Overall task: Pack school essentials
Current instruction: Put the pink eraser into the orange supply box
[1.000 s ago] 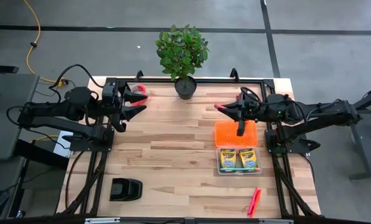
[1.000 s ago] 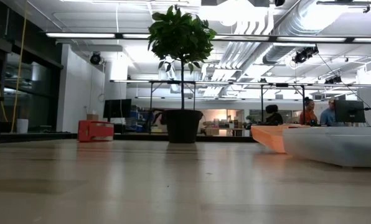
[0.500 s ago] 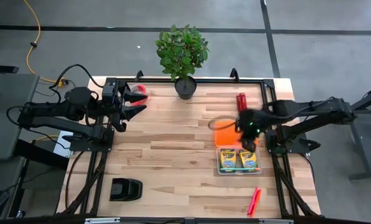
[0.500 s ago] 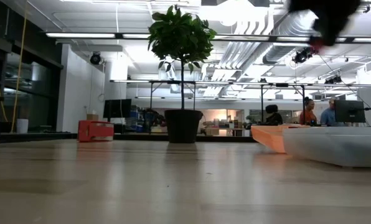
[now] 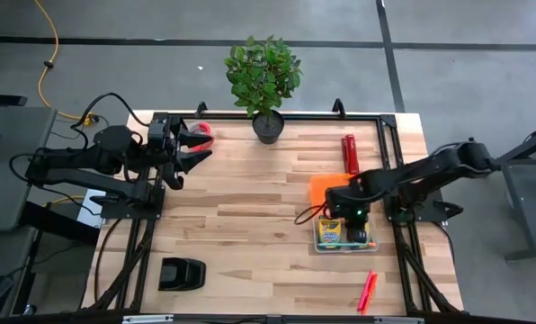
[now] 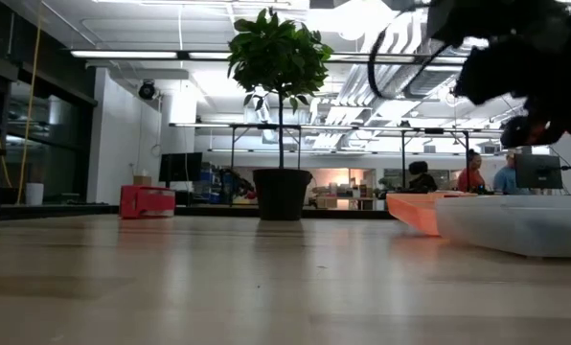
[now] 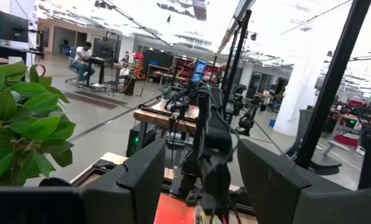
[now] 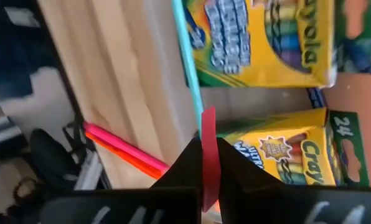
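Two yellow-and-green crayon boxes [image 5: 331, 232] [image 5: 359, 231] lie flat, side by side, in a clear shallow box [image 5: 315, 236] at the table's right. My right gripper [image 5: 358, 219] hangs shut just above them, pointing steeply down; its wrist view shows both boxes [image 8: 266, 43] [image 8: 285, 155] below it. A thin red strip shows between its fingertips [image 8: 208, 155]; what it is I cannot tell. Pink and orange markers [image 5: 368, 290] lie on the table by the near right edge. My left gripper [image 5: 196, 148] waits open at the far left, raised and level.
An orange lid [image 5: 325, 189] lies just beyond the clear box, and a red cylinder [image 5: 348, 153] lies farther back. A potted plant [image 5: 267, 126] stands at the far middle, a red tape roll [image 5: 205, 130] by the left gripper, and a black holder [image 5: 181, 273] at the near left.
My right gripper has come down and toward the table's near edge, from above the orange lid to just over the crayon boxes. It has tipped from level to pointing steeply down and rolled, and stays shut. The red cylinder, hidden under the arm before, now shows.
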You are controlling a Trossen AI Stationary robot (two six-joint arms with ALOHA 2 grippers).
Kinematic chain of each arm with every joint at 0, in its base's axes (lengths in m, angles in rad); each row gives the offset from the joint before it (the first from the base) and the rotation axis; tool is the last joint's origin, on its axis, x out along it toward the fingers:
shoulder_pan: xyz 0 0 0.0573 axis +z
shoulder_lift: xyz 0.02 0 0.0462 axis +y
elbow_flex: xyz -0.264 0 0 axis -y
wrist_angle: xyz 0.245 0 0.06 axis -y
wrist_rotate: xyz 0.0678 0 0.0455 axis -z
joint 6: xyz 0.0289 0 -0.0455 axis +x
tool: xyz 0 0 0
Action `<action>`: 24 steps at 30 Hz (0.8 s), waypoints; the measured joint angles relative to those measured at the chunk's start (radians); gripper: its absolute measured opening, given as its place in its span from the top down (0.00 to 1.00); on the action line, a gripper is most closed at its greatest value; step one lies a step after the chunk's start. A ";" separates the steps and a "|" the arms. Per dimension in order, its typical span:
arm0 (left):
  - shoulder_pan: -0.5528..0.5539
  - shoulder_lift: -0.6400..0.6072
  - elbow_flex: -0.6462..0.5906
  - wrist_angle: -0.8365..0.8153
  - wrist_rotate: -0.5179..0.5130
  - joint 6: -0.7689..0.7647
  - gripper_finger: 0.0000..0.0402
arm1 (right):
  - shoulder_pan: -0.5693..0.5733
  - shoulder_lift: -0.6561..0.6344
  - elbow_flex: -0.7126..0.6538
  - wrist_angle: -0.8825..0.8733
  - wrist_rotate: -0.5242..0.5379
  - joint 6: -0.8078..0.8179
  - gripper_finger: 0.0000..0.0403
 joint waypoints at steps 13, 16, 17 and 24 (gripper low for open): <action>0.000 0.000 0.000 0.000 0.000 0.002 0.53 | 0.028 0.155 0.002 0.098 0.002 -0.036 1.00; 0.000 0.000 0.000 0.000 0.000 0.002 0.53 | 0.027 0.155 0.007 0.080 0.029 -0.034 1.00; 0.000 0.000 0.000 0.000 0.000 0.002 0.53 | 0.027 0.155 0.007 0.068 0.038 -0.034 1.00; 0.000 0.000 0.000 0.000 0.001 0.002 0.53 | 0.027 0.155 0.009 -0.055 0.129 -0.010 1.00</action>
